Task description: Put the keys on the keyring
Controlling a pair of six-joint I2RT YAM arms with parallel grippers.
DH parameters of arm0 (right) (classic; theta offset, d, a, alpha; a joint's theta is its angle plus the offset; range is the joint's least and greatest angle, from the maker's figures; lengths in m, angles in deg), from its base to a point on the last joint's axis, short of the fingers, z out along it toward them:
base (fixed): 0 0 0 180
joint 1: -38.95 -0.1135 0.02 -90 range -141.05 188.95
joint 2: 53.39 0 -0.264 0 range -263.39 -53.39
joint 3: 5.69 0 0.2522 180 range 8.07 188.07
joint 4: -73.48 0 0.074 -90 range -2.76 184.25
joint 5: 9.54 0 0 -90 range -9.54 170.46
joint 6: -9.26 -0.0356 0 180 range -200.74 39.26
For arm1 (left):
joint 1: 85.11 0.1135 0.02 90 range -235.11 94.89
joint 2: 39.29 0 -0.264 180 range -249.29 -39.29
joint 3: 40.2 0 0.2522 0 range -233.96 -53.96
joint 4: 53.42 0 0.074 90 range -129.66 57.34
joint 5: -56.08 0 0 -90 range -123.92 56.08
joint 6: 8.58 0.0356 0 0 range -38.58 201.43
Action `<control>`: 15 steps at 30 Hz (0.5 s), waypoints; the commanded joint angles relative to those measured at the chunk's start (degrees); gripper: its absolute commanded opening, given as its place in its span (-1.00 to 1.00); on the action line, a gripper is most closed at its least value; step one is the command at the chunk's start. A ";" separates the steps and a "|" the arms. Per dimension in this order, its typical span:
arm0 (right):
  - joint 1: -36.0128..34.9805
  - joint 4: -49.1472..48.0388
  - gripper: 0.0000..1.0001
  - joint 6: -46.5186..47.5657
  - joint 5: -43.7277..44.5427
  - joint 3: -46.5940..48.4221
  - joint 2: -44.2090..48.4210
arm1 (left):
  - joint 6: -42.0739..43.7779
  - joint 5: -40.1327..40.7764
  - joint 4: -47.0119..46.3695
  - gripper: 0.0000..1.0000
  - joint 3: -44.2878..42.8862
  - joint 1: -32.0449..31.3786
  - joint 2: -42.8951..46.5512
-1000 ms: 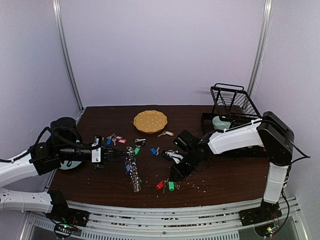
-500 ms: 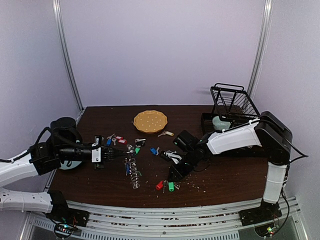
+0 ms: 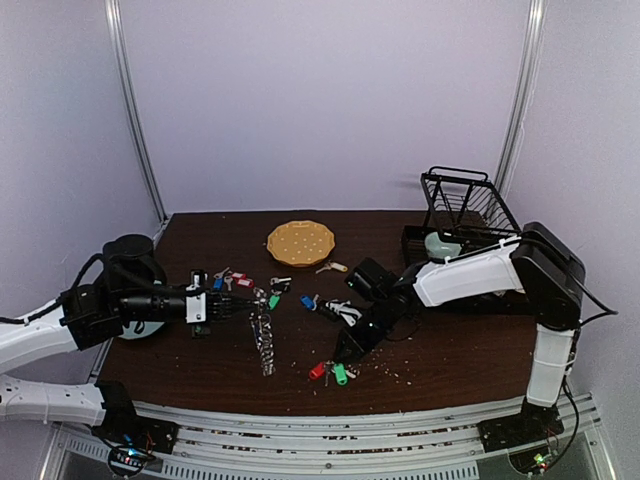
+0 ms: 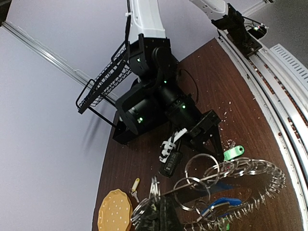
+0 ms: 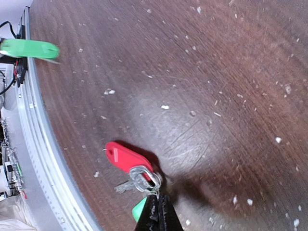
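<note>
My left gripper point(image 3: 250, 303) is shut on the wire of the keyring point(image 3: 265, 342), which hangs from it as a spiky string of metal rings above the table. In the left wrist view the keyring point(image 4: 250, 180) fans out past the dark fingers point(image 4: 161, 216), with loose rings, and a blue tag point(image 4: 224, 204) on the table behind it. My right gripper point(image 3: 345, 352) is low over the table, tips shut at the small ring of a red-tagged key point(image 5: 126, 159). A green-tagged key point(image 3: 341, 374) lies beside the red-tagged key point(image 3: 318, 371). More keys point(image 3: 232, 281) lie at the left rear.
A yellow-orange plate point(image 3: 300, 240) sits at the back, with a yellow-tagged key point(image 3: 333, 267) next to it. A black wire rack point(image 3: 465, 210) holding a pale bowl stands at the back right. A blue-tagged key point(image 3: 308, 302) and crumbs lie mid-table. The front edge and rails run close to the red key.
The right gripper's jaws have closed at the red key's ring. The left gripper has lifted slightly and the hanging keyring has swung a little left.
</note>
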 commanded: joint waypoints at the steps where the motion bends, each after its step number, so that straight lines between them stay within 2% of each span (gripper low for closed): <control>1: 0.25 7.32 -1.00 -0.34 1.32 5.38 6.92 | -0.49 2.52 -5.03 -1.00 0.17 -0.18 -1.36; 9: -2.60 19.31 -1.00 -1.15 7.53 17.08 17.13 | 0.00 4.37 -4.94 -1.00 -1.09 -1.30 -4.40; 12: -4.57 19.75 -1.00 0.11 11.14 20.10 19.49 | 0.34 3.92 -4.85 -1.00 -1.85 -2.77 -5.82; 15: -4.67 19.53 -1.00 0.13 10.55 20.96 19.91 | 1.26 4.73 -4.85 -1.00 -2.10 -4.42 -6.65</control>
